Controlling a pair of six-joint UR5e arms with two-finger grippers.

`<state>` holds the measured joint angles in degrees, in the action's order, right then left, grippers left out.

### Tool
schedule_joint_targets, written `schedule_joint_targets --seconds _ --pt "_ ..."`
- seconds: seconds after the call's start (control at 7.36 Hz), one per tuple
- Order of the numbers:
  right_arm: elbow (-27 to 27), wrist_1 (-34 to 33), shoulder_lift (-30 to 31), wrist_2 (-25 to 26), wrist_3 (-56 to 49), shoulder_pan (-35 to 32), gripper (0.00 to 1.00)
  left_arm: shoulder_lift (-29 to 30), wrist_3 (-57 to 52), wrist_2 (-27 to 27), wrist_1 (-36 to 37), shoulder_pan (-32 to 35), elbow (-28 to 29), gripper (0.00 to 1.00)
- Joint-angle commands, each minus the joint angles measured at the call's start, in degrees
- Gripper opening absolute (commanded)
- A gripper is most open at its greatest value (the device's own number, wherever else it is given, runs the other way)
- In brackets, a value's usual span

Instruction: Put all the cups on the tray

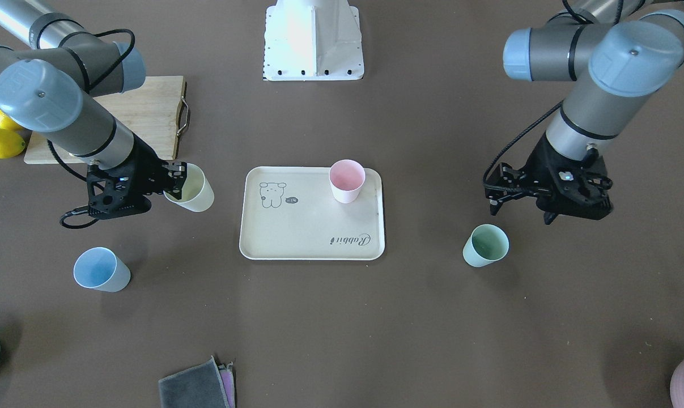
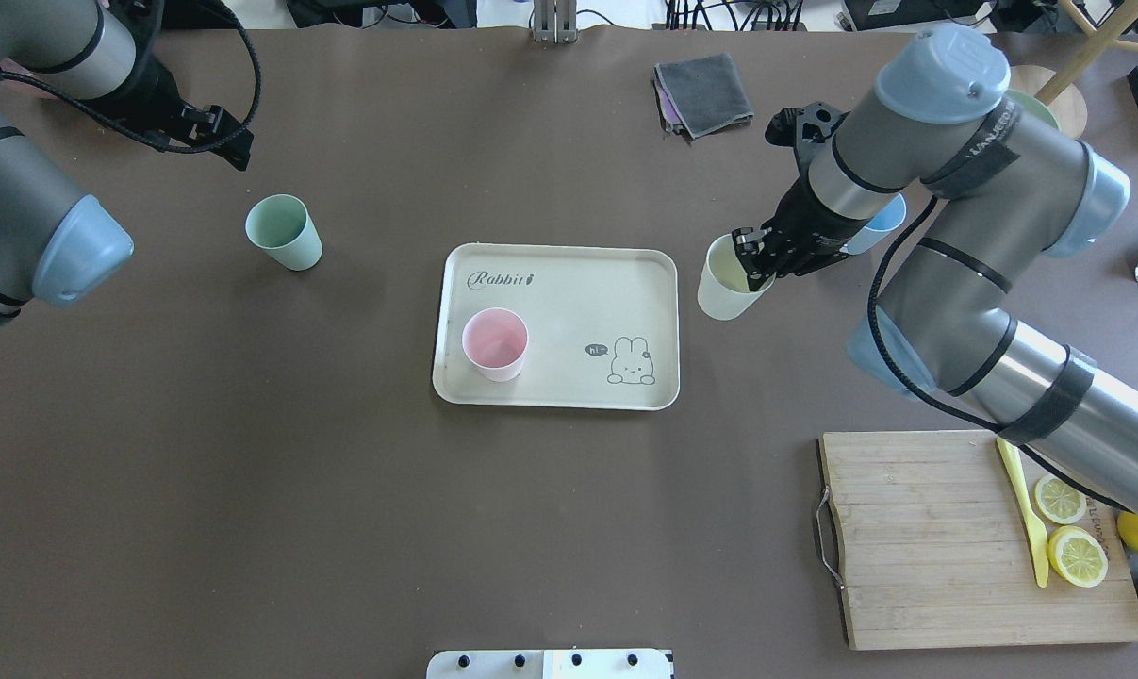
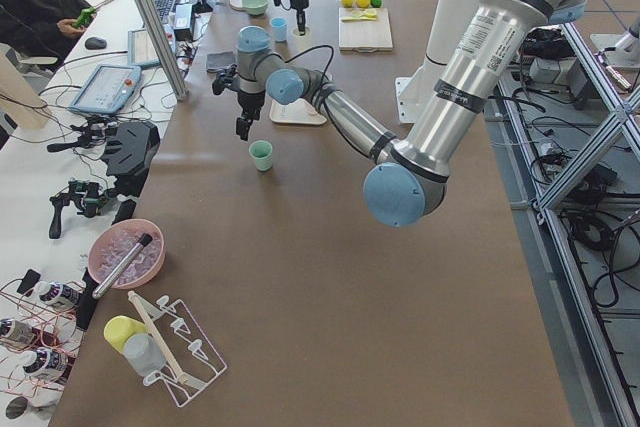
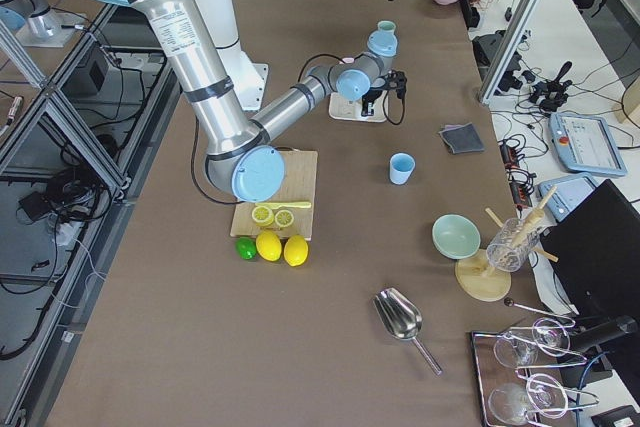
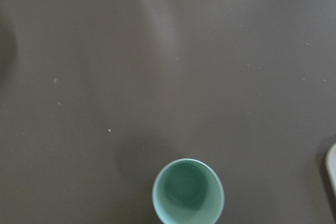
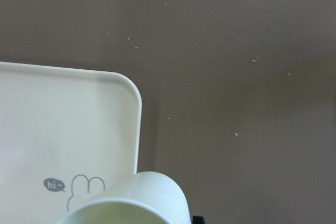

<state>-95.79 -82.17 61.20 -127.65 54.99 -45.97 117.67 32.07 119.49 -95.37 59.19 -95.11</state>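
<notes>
Pale yellow tapered cup (image 1: 197,195), rim pinched by right gripper (image 1: 174,184); left gripper (image 1: 492,196) spread apart.

The tray (image 2: 569,292) is showing cream with a white rim, a grey line drawing and grey "Rabbit" script. The pink cup (image 2: 495,344), yellow cup (image 2: 724,292), green cup (image 2: 284,233) and blue cup (image 1: 101,270) are all showing plain matte pastels. The table (image 2: 342,490) is looking dark brown, the board (image 2: 927,547) is showing pale wood grain, the lemons (image 1: 0,143) are glowing bright yellow, and the cloth (image 2: 710,87) is showing dark grey.
</notes>
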Motion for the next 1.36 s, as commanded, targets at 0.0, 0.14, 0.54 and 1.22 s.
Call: schedule_joint_targets --seconds 0.0,0.14,0.54,1.22 --pt "0.8 0.1 -2.6 2.8 4.1 3.6 0.0 0.5 2.9 0.0 -12.4 0.3 10.2 0.97" --pt "0.9 0.1 -3.1 4.0 5.1 4.7 0.0 0.8 3.7 0.0 -14.7 0.1 12.6 0.97" --pt "3.7 0.7 -4.9 8.2 6.7 8.6 0.0 1.3 3.8 0.0 -14.7 0.1 12.3 0.97" --pt "3.6 0.8 -5.2 8.6 6.8 9.9 1.0 0.7 5.4 0.1 -14.9 -0.8 11.2 0.97"
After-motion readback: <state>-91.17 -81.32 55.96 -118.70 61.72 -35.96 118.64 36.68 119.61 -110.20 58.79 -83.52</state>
